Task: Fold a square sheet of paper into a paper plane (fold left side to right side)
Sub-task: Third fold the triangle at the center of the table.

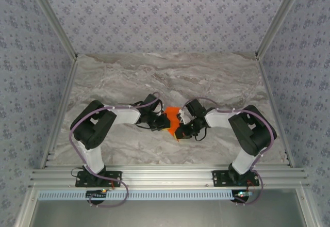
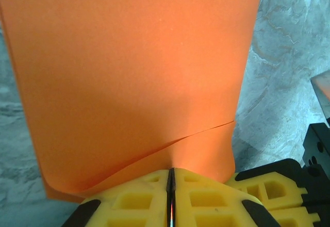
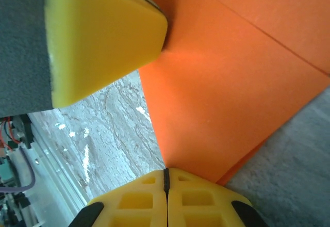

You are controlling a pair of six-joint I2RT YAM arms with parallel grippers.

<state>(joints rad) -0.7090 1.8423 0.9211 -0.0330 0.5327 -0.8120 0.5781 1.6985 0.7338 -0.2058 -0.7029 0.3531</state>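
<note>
Tabletop [image 1: 170, 72] of grey-veined marble, with patterned panels on 3 sides. 2 robot arms rise from its near edge. The left arm [image 1: 95, 124] bends at the elbow and reaches right; the right arm [image 1: 252, 129] mirrors it, reaching left, so their wrists meet near the table's centre. Between them is the square sheet of paper [image 1: 170, 119], bright orange, with 1 loose layer curling. The left gripper [image 2: 170, 178] is slightly open at one edge of the sheet, and the right gripper [image 3: 166, 175] is clenched on another edge.
</note>
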